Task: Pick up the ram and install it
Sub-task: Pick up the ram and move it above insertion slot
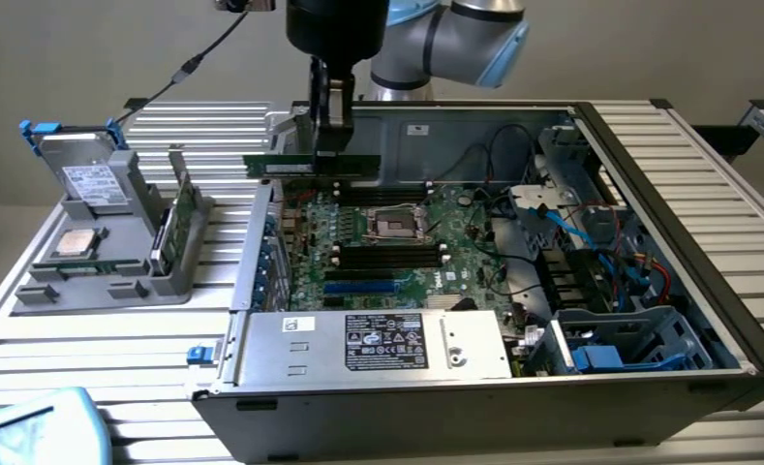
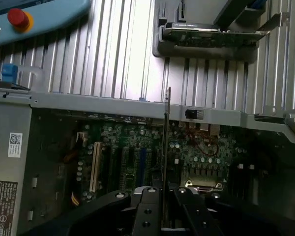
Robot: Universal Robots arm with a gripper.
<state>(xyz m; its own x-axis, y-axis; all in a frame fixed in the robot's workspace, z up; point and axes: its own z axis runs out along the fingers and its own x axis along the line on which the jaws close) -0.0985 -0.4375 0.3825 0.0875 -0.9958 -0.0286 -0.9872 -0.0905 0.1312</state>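
Note:
The ram (image 1: 312,166) is a long green stick held level and edge-up, just above the far left part of the open computer case (image 1: 691,242). My gripper (image 1: 328,143) comes straight down onto the stick's middle and is shut on it. In the wrist view the ram (image 2: 166,142) appears edge-on as a thin line running out from between the black fingers (image 2: 146,206) of my gripper (image 2: 165,199). It hangs over the motherboard (image 2: 132,152) and reaches towards the case wall (image 2: 113,104). The motherboard (image 1: 401,247) lies below, with dark memory slots (image 1: 382,194) beside the processor socket (image 1: 396,225).
A grey holder tray (image 1: 59,291) at the exterior view's left carries a boxy drive with blue clips (image 1: 88,179), a square silver chip (image 1: 78,242) and an upright card (image 1: 175,225). A silver power supply (image 1: 369,344) fills the case's near side. Cables (image 1: 614,252) crowd its right. A blue pendant (image 1: 33,426) lies near.

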